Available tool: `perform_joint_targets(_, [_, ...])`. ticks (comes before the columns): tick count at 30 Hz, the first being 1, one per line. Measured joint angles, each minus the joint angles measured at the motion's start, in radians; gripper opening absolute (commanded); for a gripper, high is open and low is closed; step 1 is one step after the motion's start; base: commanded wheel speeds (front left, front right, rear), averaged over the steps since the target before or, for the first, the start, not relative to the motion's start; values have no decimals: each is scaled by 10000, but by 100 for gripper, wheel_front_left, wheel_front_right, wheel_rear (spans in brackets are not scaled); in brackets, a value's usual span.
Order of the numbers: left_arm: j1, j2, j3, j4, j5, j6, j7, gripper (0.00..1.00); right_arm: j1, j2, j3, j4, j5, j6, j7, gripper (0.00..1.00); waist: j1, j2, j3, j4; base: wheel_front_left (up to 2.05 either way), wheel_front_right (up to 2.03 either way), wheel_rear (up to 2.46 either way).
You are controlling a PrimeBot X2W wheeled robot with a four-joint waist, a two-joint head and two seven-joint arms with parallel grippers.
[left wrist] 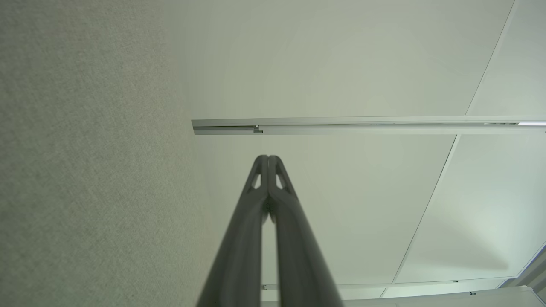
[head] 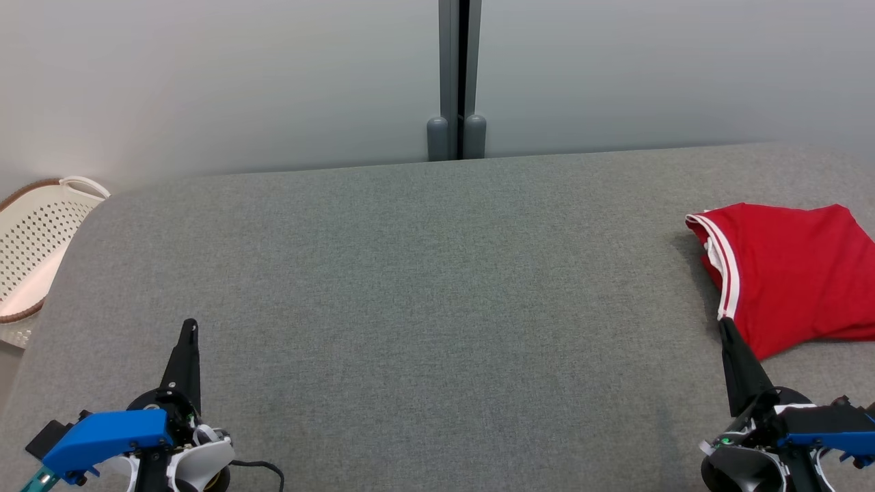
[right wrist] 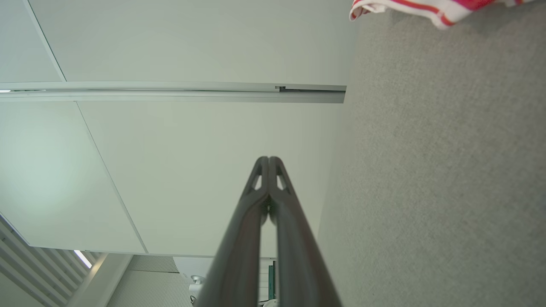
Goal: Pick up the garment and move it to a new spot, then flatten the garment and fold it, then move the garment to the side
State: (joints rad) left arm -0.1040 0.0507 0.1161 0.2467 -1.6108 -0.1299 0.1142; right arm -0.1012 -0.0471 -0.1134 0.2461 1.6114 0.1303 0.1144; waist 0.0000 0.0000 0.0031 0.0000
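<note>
Head view: the red garment, edged with white striped trim, lies in a flat, compact shape at the far right side of the grey fabric-covered table, running off the picture's right edge. Just below its near corner stands the right gripper, its two dark fingers pressed together into a single blade with nothing between them. From this angle the tip seems to meet the trimmed hem. In the right wrist view the right gripper is plainly clenched on nothing and clear of the cloth, with only a strip of the garment showing at the top edge, well off to one side. Across the table at the lower left, well apart from the garment, the left gripper hovers over bare grey fabric. In the left wrist view the left gripper has its fingertips touching, clenched with nothing in its grasp. Beyond the table's left corner sits a white perforated basket with a brown rim. Part of its inner wall shows, but I cannot tell what lies in it. Behind the table rise pale wall panels, split by a grey upright post.
</note>
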Motion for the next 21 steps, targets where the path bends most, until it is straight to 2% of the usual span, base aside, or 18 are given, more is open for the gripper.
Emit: perform_joint_targets(21, [0,0,0,0,0,0,-2,0,0,-2,0,0,0,0,0,0,0,0,0,0,0,0,0])
